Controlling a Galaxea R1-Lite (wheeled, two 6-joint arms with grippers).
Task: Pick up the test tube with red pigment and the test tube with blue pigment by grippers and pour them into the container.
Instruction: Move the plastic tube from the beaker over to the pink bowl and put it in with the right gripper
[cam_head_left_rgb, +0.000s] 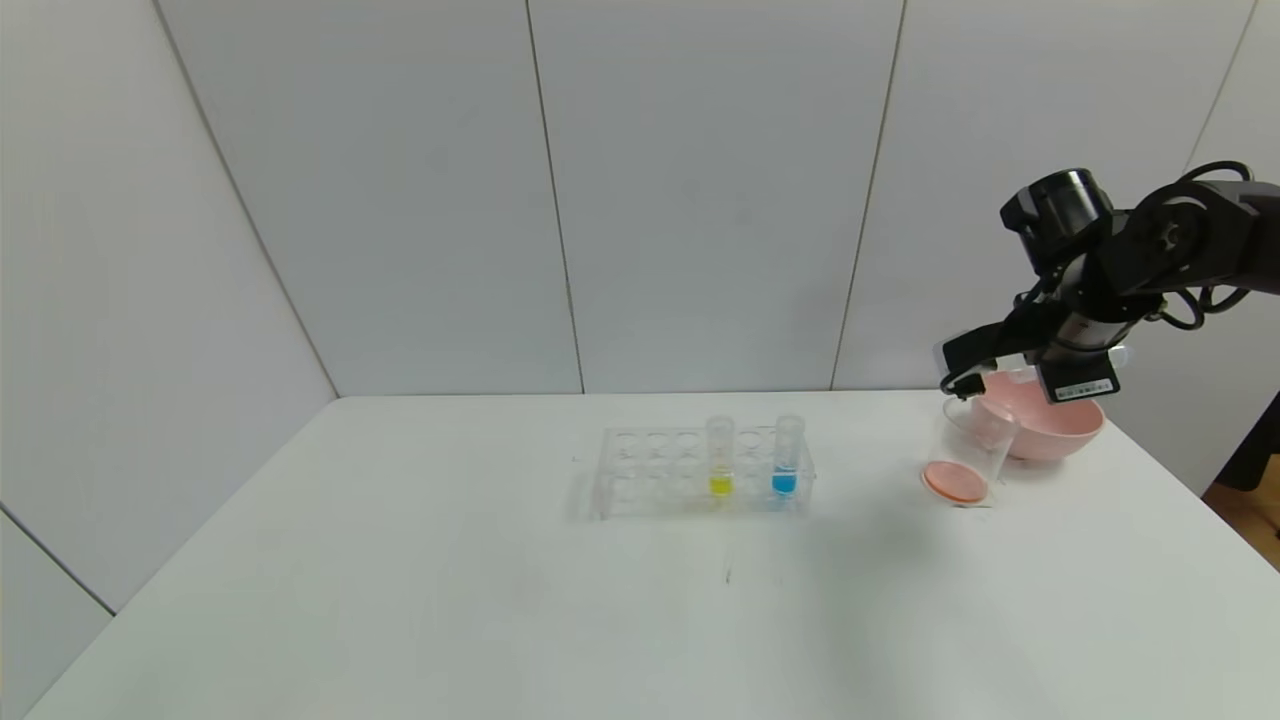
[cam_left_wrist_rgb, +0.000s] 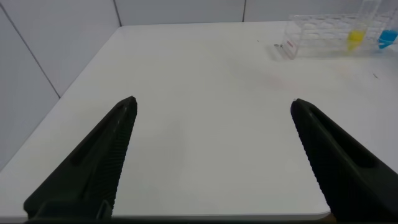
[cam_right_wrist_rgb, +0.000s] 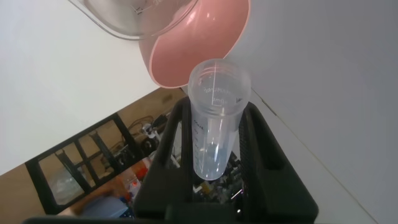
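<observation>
The left claw (cam_left_wrist_rgb: 211, 162) is held level at the near edge of the white desk (cam_head_left_rgb: 400, 600), its two black fingers spread wide with nothing between them.

Farther back, about mid-desk, a clear tube rack (cam_head_left_rgb: 640, 475) stands with two tubes upright in its right half. The test tube with blue pigment (cam_head_left_rgb: 786, 456) sits in the right-hand hole, and a tube with yellow liquid (cam_head_left_rgb: 720, 458) stands just to its left.

Over to the right and a bit farther, the container (cam_head_left_rgb: 968, 452), a clear beaker, stands on the desk with orange-red liquid pooled in its base. Just behind it, touching or nearly so, is a pink bowl (cam_head_left_rgb: 1050, 425).

Above the beaker the right claw (cam_right_wrist_rgb: 214, 155) is clamped on the test tube with red pigment (cam_right_wrist_rgb: 214, 118). From the wrist camera the tube looks drained, with no red left that I can make out, its open mouth pointing away from the claw toward the beaker and bowl.
</observation>
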